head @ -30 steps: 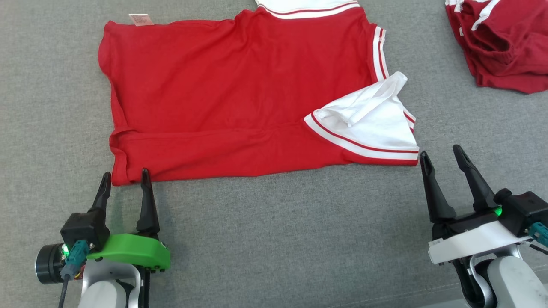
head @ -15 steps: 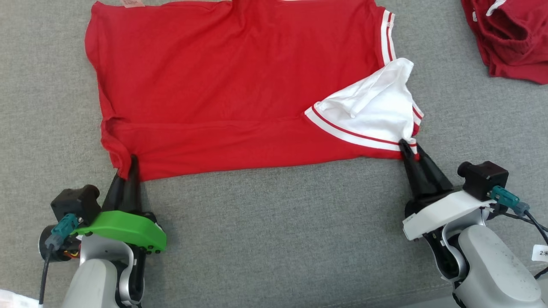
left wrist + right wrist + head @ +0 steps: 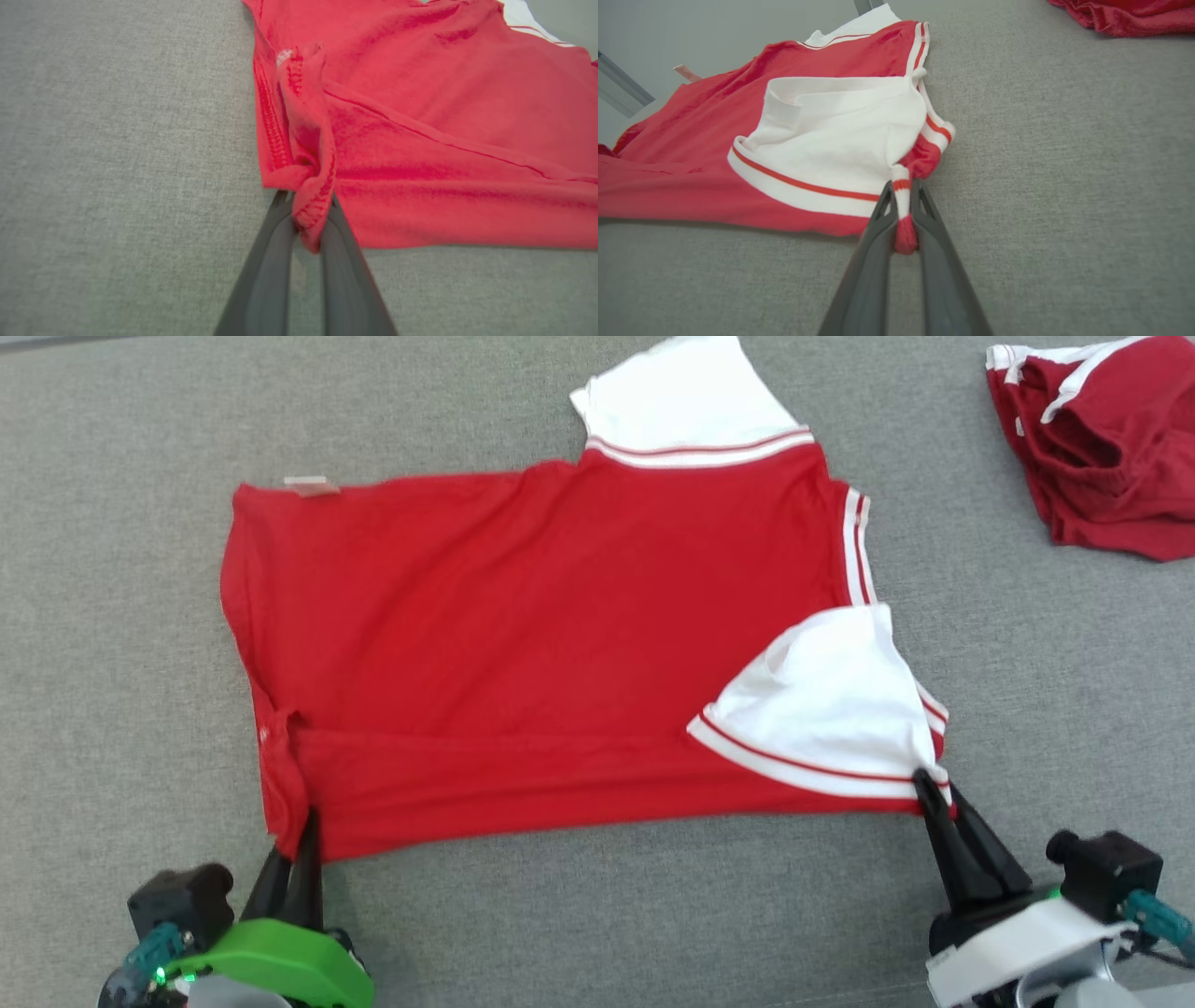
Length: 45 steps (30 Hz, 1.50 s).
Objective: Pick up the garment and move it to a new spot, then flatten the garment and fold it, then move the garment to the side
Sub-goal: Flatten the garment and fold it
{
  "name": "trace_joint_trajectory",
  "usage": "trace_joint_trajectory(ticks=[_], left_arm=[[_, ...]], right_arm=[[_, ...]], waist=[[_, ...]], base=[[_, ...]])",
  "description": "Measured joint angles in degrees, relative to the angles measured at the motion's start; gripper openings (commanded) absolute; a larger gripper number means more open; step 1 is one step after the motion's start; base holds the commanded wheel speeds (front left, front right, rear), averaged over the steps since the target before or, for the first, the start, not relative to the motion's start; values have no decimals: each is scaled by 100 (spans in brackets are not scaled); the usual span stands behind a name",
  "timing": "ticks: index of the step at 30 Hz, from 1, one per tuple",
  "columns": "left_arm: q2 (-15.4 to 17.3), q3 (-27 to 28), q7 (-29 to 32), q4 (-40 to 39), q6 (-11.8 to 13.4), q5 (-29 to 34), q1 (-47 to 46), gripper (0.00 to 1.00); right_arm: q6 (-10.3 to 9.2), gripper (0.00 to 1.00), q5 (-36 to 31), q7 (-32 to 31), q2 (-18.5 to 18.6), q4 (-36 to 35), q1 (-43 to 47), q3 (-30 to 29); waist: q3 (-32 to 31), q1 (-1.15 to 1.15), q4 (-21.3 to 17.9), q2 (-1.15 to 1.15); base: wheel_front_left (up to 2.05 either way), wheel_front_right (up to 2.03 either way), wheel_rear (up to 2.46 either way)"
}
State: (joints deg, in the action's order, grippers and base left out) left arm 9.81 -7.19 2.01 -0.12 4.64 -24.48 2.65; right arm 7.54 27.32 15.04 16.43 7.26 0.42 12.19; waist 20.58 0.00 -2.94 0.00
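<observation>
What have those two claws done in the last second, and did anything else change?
Both were open and free, then reached forward and closed. The left gripper now pinches the red shirt at its near left hem corner, and the right gripper pinches its near right corner under the white sleeve. The shirt still lies spread on the grey surface; the other red garment stays crumpled at the far right.

A grey cloth surface (image 3: 597, 915) is carrying a red shirt (image 3: 523, 644), spread across its middle; another red garment (image 3: 1102, 448) is lying bunched far right.
</observation>
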Motion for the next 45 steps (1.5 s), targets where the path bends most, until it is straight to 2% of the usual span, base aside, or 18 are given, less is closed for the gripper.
trace_joint_trajectory(ticks=[5,6,7,8,9,14,19,23,34,40,45], left_arm=[[-18,-20,303,-218,170,-111,591,0],[-33,-22,294,-242,208,-110,675,47],[-46,-45,320,-237,243,-100,709,100],[-54,-68,328,-235,245,-86,721,100],[-81,-71,280,-241,277,-74,722,100],[-65,1,-481,-528,531,425,556,100],[-26,-32,-1001,-909,597,768,287,100],[-13,-96,-1069,-1151,655,933,93,100],[131,-85,-812,-1225,736,1026,-126,100],[376,11,-83,-633,345,608,-1280,100],[754,137,754,472,-137,115,-2363,100]], right_arm=[[0,0,-42,-159,-122,-194,666,-42],[0,2,-60,-183,-132,-209,738,-41],[0,42,-76,-193,-151,-226,767,-37],[0,95,-79,-220,-166,-236,774,-38],[-1,100,-132,-233,-170,-255,767,-58],[-3,100,-456,-172,-168,-624,583,-425],[-3,100,-698,-174,-186,-1266,263,-786],[-3,100,-801,-355,-215,-1639,124,-858],[-3,100,-832,-538,-245,-1962,-37,-960],[-3,100,-822,-587,-236,-2065,-241,-884],[-3,100,-754,-532,-231,-1994,-467,-695]], waist=[[-283,0,19,0],[-339,0,16,0],[-390,0,12,0],[-425,0,9,0],[-462,0,7,0],[-557,0,4,0],[-604,0,-7,0],[-626,0,-7,0],[-430,0,-28,0],[-92,0,-27,0],[257,0,-78,0]], base=[[0,0,0],[0,0,0],[0,0,0],[0,0,0],[0,0,0],[0,0,0],[0,0,0],[0,0,0],[0,0,0],[0,0,0],[0,0,0]])
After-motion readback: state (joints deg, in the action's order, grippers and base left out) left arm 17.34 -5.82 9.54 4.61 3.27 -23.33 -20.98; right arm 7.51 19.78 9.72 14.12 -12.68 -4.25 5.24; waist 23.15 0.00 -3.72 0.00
